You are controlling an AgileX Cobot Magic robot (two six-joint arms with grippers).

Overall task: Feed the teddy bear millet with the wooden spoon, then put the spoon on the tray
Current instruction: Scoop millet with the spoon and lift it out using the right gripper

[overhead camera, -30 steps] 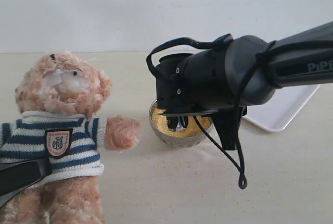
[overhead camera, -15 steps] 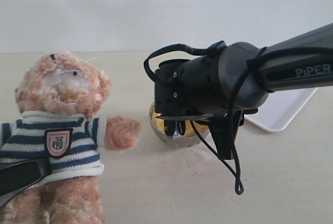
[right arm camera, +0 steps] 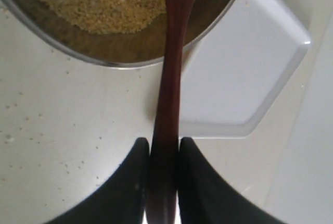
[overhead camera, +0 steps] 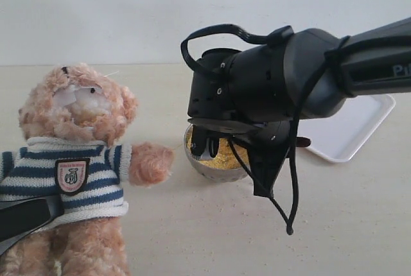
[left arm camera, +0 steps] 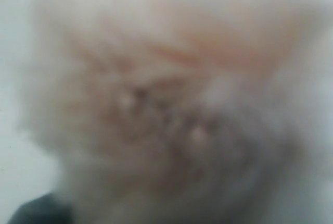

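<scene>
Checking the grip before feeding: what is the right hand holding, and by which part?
The right hand pinches the spoon by the end of its handle.

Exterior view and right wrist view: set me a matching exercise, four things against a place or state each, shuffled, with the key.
Things
1. teddy bear
2. wooden spoon
3. millet
4. tray

Places or states
A. heaped in the metal bowl
B. white, lying flat on the table beside the bowl
C. handle clamped in the right gripper
D. wearing a striped sweater

Pairs: 1-D, 2-C, 3-A, 4-B
</scene>
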